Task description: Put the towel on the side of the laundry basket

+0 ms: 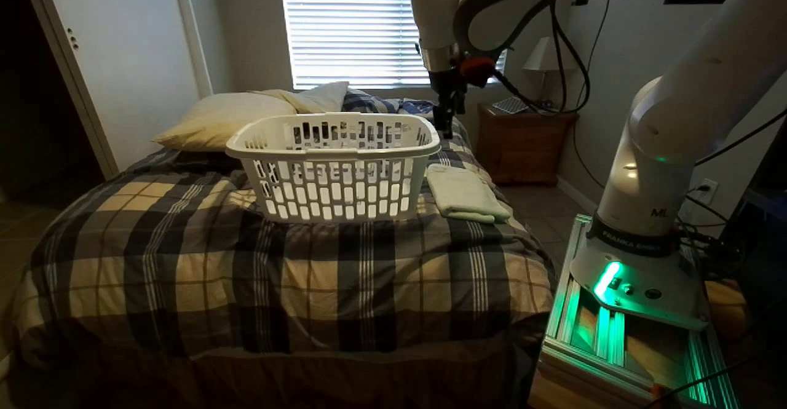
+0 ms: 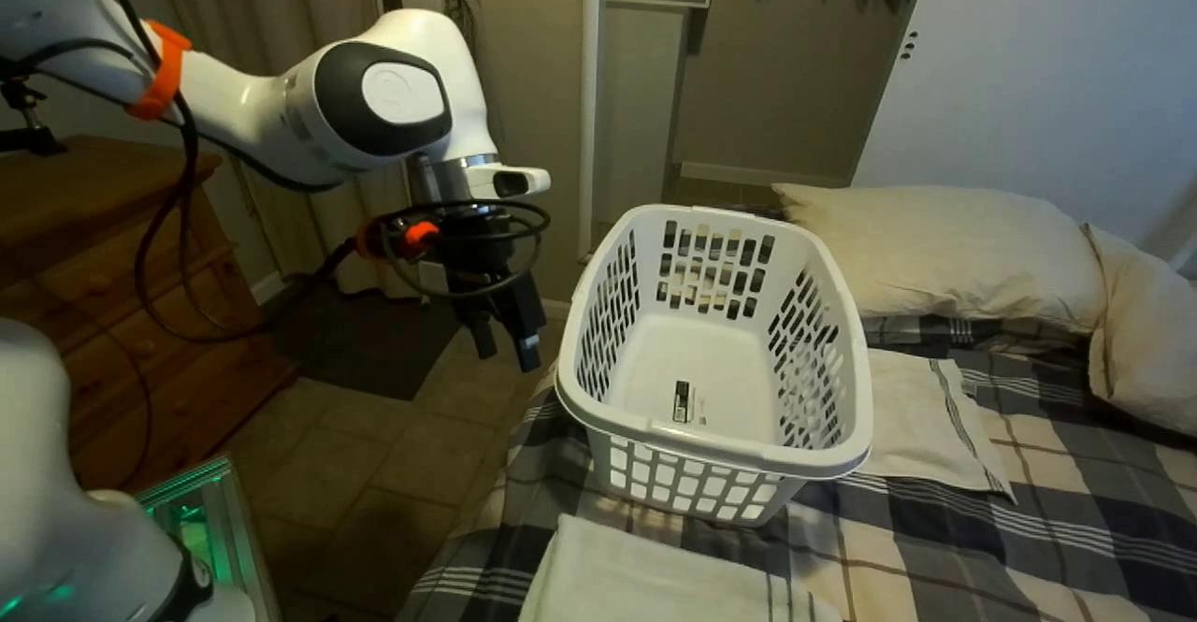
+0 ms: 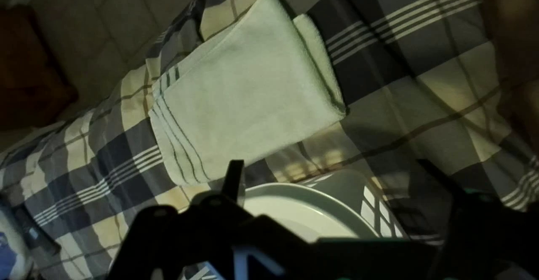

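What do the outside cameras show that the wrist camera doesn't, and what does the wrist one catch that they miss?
Only the exterior views: the robot's base and the white door.
Only the wrist view: the towel with its stripes uncut; outside, they run off-frame or look indistinct.
Shared: the laundry basket (just part from the wrist), the plaid bedspread and the claw.

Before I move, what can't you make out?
Pale greenish folded towel: in an exterior view, cut off by bottom edge.
White slotted plastic basket: wrist view, dark pincer and bottom edge hide most.
Black and white label: in an exterior view, print too small.
Blue and white object: wrist view, blurred, cut by left edge.
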You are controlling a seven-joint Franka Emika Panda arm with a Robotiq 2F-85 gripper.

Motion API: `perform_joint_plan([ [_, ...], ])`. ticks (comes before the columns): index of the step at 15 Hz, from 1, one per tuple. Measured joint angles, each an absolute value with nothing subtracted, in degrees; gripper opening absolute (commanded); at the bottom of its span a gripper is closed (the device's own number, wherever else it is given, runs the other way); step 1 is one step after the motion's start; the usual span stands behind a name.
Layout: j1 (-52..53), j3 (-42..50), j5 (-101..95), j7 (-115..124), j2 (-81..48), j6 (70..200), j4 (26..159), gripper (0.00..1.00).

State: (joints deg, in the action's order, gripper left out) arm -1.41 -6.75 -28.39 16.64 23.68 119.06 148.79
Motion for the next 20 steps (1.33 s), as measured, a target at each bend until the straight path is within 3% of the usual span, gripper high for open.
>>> perform_joint_plan([
  [8, -5.92, -7.5, -35.09, 30.16, 19.4, 142.4, 158.16, 1.0],
  [16, -8.45, -6.6, -38.49, 40.34, 8.68, 143.49, 157.63, 1.0],
  [20, -8.69, -5.6, -50.59, 55.19, 6.72, 143.53, 156.99, 1.0],
])
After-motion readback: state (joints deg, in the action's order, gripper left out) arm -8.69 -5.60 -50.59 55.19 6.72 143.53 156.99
